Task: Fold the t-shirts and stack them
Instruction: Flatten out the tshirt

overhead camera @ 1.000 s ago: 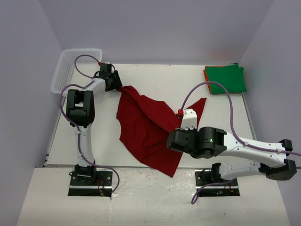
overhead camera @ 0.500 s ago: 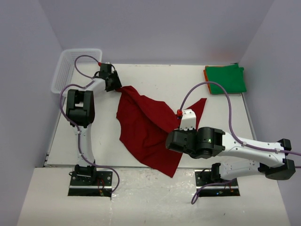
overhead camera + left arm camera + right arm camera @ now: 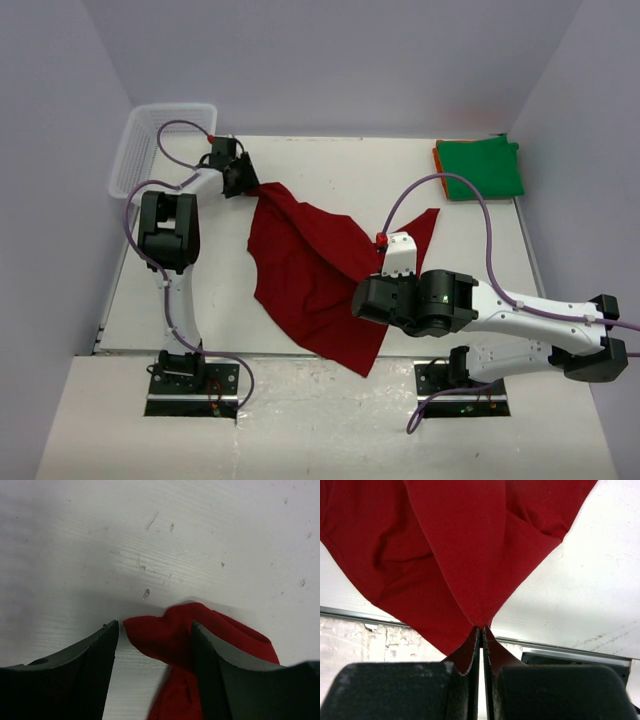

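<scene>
Dark red t-shirt (image 3: pixel 312 272), likely soft, light and limp, lies crumpled on the counter (image 3: pixel 340 170); your right hand (image 3: pixel 481 631) is clenched on one edge, your left hand (image 3: pixel 155 630) released with a far corner between its jaws, so take hold there, at corners.

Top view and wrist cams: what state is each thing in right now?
dark red t-shirt: unfolded, rumpled, spread on the table
green t-shirt: folded, lying on the orange t-shirt
orange t-shirt: under it, only an edge showing
basket: upright
left gripper: open, red corner between its jaws
right gripper: shut on the dark red t-shirt
</scene>
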You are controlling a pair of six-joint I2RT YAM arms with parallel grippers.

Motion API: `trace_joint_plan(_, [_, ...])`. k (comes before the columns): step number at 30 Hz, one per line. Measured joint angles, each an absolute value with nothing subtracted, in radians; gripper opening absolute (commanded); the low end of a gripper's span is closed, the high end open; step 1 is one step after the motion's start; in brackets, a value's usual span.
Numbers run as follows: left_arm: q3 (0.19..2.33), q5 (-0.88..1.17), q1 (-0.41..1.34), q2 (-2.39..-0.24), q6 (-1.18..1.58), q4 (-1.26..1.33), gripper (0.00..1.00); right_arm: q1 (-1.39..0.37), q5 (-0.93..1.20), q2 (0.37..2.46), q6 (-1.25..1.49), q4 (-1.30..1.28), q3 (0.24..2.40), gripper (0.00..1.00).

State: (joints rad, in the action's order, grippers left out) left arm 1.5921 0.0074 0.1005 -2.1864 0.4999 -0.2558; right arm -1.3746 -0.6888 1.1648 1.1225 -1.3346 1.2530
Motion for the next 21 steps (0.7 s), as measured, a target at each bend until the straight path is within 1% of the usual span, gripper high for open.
trace_joint_plan(1, [1.591, 0.012, 0.101, -2.186, 0.505, -0.253, 0.57, -1.375, -0.689, 1.165, 1.122, -1.335, 1.253, 0.0])
trace_joint_plan(3, [1.591, 0.019, 0.101, -2.186, 0.511, -0.253, 0.54, -1.375, -0.688, 1.165, 1.122, -1.335, 1.253, 0.0])
trace_joint_plan(4, [1.591, 0.022, 0.101, -2.186, 0.513, -0.255, 0.49, -1.375, -0.688, 1.165, 1.122, -1.335, 1.253, 0.0])
trace_joint_plan(9, [1.591, 0.024, 0.101, -2.187, 0.516, -0.257, 0.4, -1.375, -0.688, 1.165, 1.122, -1.335, 1.253, 0.0])
trace_joint_plan(10, [1.591, 0.025, 0.101, -2.187, 0.516, -0.257, 0.34, -1.375, -0.688, 1.165, 1.122, -1.335, 1.253, 0.0])
trace_joint_plan(12, [1.591, 0.027, 0.101, -2.186, 0.517, -0.257, 0.29, -1.375, -0.688, 1.165, 1.123, -1.335, 1.253, 0.0])
trace_joint_plan(13, [1.591, 0.027, 0.101, -2.186, 0.517, -0.257, 0.22, -1.375, -0.688, 1.165, 1.123, -1.335, 1.253, 0.0])
trace_joint_plan(15, [1.591, 0.029, 0.101, -2.186, 0.52, -0.257, 0.13, -1.375, -0.688, 1.165, 1.123, -1.335, 1.253, 0.0])
trace_joint_plan(16, [1.591, 0.03, 0.101, -2.186, 0.522, -0.257, 0.03, -1.375, -0.688, 1.165, 1.123, -1.335, 1.253, 0.0])
trace_joint_plan(17, [1.591, 0.03, 0.101, -2.186, 0.523, -0.257, 0.0, -1.375, -0.688, 1.165, 1.123, -1.335, 1.253, 0.0])
trace_joint_plan(21, [1.586, 0.022, 0.101, -2.179, 0.521, -0.265, 0.0, -1.375, -0.689, 1.166, 1.123, -1.335, 1.253, 0.0])
